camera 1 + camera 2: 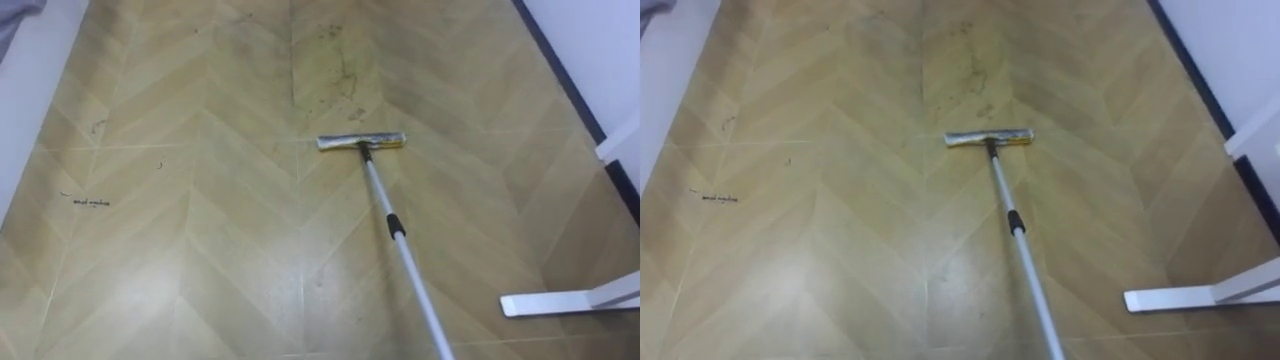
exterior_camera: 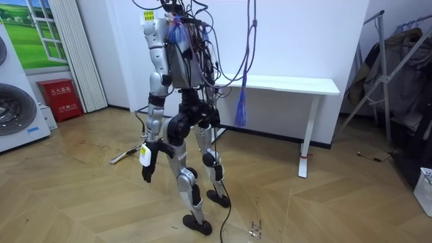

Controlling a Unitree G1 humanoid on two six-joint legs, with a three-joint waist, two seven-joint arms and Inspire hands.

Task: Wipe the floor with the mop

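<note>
A mop lies on the wooden floor ahead of me, its flat yellow-grey head point(image 1: 361, 141) set crosswise. Its metal pole point(image 1: 400, 245) runs from the head toward the lower right and leaves the picture there. In the room view the mop head point(image 2: 120, 158) rests on the floor at the room view's left of the robot. The robot stands upright facing that way, with the white table to its right. My left hand point(image 2: 147, 170) hangs by the thigh with fingers relaxed and holds nothing.
Dark scuffs point(image 1: 335, 70) mark the floor beyond the mop head, and small marks point(image 1: 90, 202) lie to the left. A white table foot point(image 1: 570, 300) sits at lower right beside the wall's dark baseboard point(image 1: 570, 80). A washing machine point(image 2: 17, 101) and a red box point(image 2: 61, 98) stand farther off.
</note>
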